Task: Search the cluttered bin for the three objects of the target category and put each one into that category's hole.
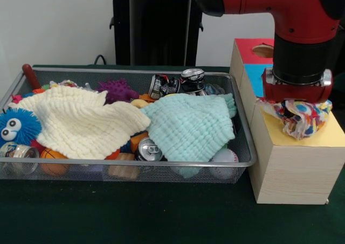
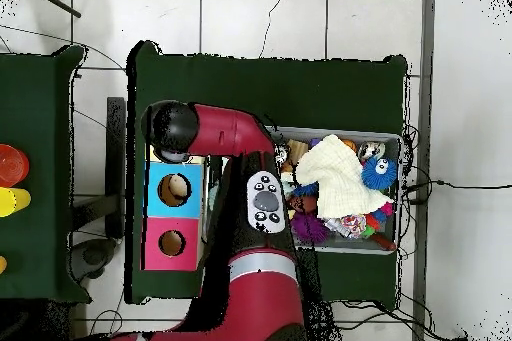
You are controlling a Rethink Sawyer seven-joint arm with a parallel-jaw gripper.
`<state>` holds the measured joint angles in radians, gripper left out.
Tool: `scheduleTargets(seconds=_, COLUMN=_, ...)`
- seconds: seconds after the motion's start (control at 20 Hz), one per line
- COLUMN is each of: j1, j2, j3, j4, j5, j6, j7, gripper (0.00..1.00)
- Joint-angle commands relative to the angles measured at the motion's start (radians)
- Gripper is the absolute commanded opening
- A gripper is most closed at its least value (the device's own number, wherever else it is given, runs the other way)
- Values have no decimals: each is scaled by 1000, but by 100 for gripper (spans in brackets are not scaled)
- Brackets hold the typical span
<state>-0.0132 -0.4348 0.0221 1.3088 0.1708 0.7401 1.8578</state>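
Your gripper (image 1: 297, 101) is clamped on 1 multicoloured cloth (image 1: 299, 116), held over the yellow top at the near end of the wooden box (image 1: 294, 168). Beside it, the wire bin (image 1: 243, 131) holds 2 cloths, cream (image 1: 81, 120) and mint (image 1: 188, 126). The desk (image 1: 161, 217) is dark green. No lettering is legible.

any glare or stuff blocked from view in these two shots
Front view: soft, even light, small highlights on the crushed cans, and the colourful cloth hides the gripper's fingers. Overhead view: the red arm covers the yellow box section and part of the bin.
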Motion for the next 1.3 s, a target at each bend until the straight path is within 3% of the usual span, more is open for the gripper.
scheduleTargets(seconds=0.05, j1=-32, j2=90, j3=88, j4=58, j5=-40, j6=-97, j7=35, gripper=0)
scheduleTargets(seconds=0.55, j1=-44, j2=82, j3=101, j4=66, j5=-43, j6=-76, j7=16, gripper=0)
scheduleTargets(seconds=0.6, j1=-47, j2=80, j3=105, j4=70, j5=-45, j6=-77, j7=15, gripper=100)
scheduleTargets(seconds=1.3, j1=-45, j2=52, j3=104, j4=82, j5=-58, j6=-70, j7=33, gripper=100)
